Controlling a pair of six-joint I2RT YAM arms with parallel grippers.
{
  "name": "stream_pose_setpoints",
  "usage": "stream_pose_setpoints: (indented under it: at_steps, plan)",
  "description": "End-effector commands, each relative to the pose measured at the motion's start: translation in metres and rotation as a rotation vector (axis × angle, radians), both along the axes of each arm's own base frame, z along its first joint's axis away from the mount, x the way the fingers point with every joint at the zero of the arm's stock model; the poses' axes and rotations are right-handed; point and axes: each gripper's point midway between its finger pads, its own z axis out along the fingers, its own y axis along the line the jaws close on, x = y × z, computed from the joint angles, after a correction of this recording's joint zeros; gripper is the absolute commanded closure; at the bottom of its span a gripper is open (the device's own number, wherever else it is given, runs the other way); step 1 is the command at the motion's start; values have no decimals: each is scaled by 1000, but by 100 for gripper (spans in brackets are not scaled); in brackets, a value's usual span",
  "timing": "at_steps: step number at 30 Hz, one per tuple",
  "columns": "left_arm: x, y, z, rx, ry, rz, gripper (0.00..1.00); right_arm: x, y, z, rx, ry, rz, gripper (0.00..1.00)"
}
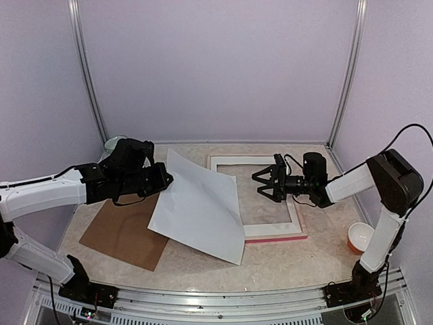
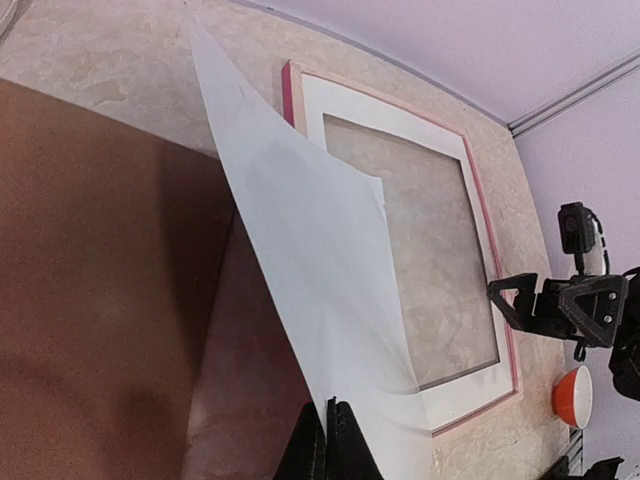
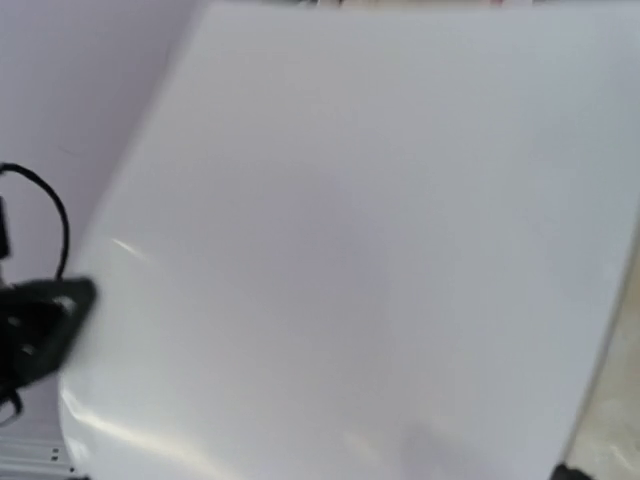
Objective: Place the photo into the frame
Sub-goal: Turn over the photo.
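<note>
The photo (image 1: 199,206) shows only its white back; its printed side is hidden. My left gripper (image 1: 162,179) is shut on its left edge and holds it tilted, its right part leaning over the left side of the frame (image 1: 274,238). In the left wrist view the gripper (image 2: 335,440) pinches the sheet (image 2: 300,230) edge-on. The frame (image 2: 287,90) lies flat, pink rails around a white mat board (image 1: 270,230). My right gripper (image 1: 262,184) is open and empty above the frame's window, facing the photo. The photo's white back (image 3: 350,250) fills the right wrist view; only the tips of my fingers show there, at the bottom edge.
A brown backing board (image 1: 125,233) lies flat at the left, partly under the photo, and also shows in the left wrist view (image 2: 90,250). An orange and white cup (image 1: 360,237) stands at the right edge. A pale round object (image 1: 111,143) sits at the back left corner.
</note>
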Motion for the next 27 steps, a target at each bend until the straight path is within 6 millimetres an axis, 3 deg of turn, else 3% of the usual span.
stream_pose_setpoints:
  at_steps: [1,15,27]
  plan:
    - [-13,12,-19,-16,66,16,96,2,2,8,-40,-23,1,1]
    - [-41,43,-93,64,202,73,87,2,2,-23,-209,51,-9,1]
    - [-58,49,-146,59,297,86,72,-21,-3,-39,-293,105,48,1]
